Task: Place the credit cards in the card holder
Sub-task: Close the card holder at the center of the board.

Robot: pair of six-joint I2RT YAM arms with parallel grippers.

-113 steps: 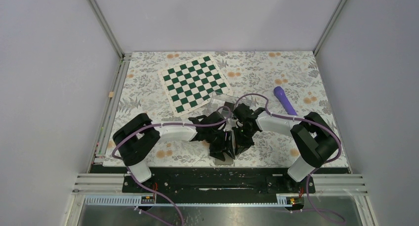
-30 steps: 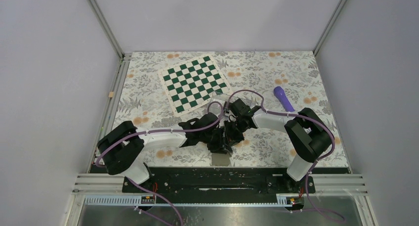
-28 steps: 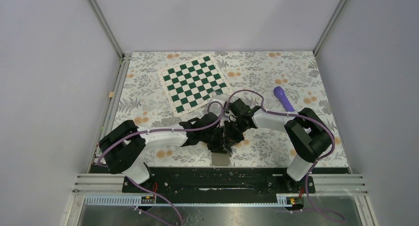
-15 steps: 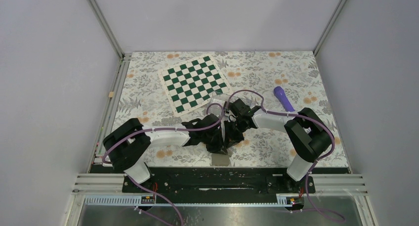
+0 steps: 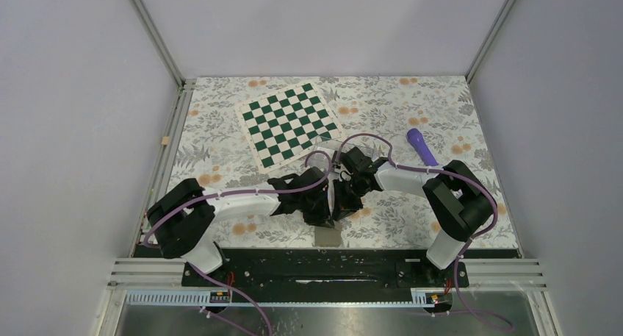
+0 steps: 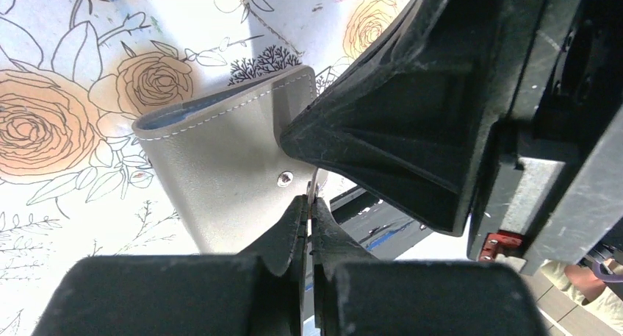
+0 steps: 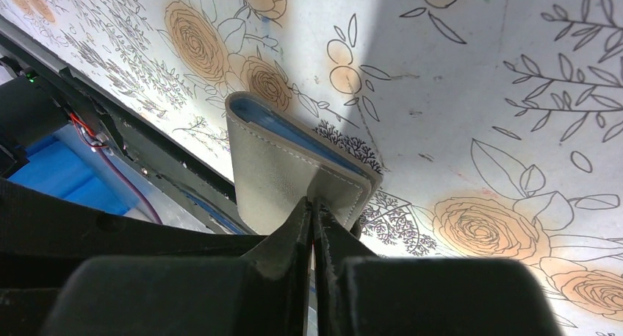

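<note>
Looking down from the overhead camera, I saw the left arm (image 5: 242, 201) stretched low from its base at the near left toward the middle of the table (image 5: 448, 104), its forearm almost level. The right arm (image 5: 402, 180) bent inward from the near right to meet it. The two wrists stood nose to nose over the near centre of the table.

The left fingers (image 6: 290, 233) were pressed together, their tips right at the edge of the wallet (image 6: 220, 178), just beside its small metal snap. A thin pale sliver showed between the tips, but I could not tell what it was. The right fingers (image 7: 290, 237) were closed as well, pinching one corner of the wallet, whose light-blue lining showed along its open edge. I could not tell whether the wallet rested on the table or hung just above it.

I counted two arms, one wallet, one clear plastic tray, one chessboard mat (image 5: 289, 124) and one purple object (image 5: 422, 146). The clear tray stood behind the wrists, just off the near corner of the chessboard mat, mostly hidden by the right wrist and its cable. The purple object lay well apart to the right. The cards I could not pick out in any view.
</note>
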